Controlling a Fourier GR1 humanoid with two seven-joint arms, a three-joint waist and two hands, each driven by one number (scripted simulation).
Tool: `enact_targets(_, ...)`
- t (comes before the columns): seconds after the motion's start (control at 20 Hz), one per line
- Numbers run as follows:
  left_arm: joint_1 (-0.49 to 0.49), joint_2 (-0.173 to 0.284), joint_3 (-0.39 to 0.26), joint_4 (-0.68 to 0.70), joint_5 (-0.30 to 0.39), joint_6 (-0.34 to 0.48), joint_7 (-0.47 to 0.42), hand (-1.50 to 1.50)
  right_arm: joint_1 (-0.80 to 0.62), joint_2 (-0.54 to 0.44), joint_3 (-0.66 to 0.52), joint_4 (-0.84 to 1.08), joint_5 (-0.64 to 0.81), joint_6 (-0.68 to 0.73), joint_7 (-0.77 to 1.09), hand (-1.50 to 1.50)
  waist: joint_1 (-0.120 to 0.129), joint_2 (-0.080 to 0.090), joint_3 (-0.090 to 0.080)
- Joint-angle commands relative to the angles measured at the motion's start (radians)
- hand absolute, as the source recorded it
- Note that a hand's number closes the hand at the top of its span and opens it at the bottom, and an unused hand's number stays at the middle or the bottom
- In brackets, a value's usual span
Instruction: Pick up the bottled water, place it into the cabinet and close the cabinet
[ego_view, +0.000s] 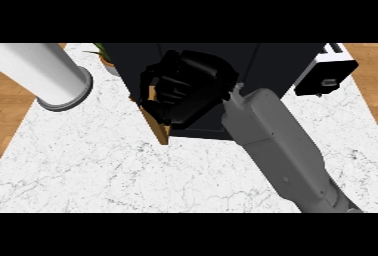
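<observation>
My right hand (183, 87) sits at 12 o'clock against the dark cabinet (277, 65), fingers curled by its wooden door edge (159, 127); cannot tell what they hold. Bottle not visible. White cylinder (48, 75) at 10 o'clock.

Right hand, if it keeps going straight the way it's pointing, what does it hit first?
Most likely the cabinet door. The right hand points up and left, its fingers curled at the wooden door edge of the dark cabinet. Depth is unclear, so it may already be touching it.
</observation>
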Motion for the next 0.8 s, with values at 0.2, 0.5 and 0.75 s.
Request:
enact_targets(0.2,-0.033,-0.025,0.023,0.017,-0.010,-0.057,0.025,-1.50,-0.120,-0.043,-0.136,0.147,0.111,-0.010,-0.149,-1.50,0.002,0.015,0.007)
enact_targets(0.5,-0.063,-0.014,0.040,0.017,-0.004,-0.064,0.052,-1.50,-0.210,-0.018,-0.152,0.167,0.183,-0.114,-0.186,-1.50,0.004,0.015,0.006)
enact_targets(0.75,-0.045,-0.059,0.007,-0.007,-0.047,-0.080,0.053,-1.50,-0.219,-0.052,-0.176,0.159,0.193,-0.136,-0.182,-1.50,0.012,0.011,0.006)
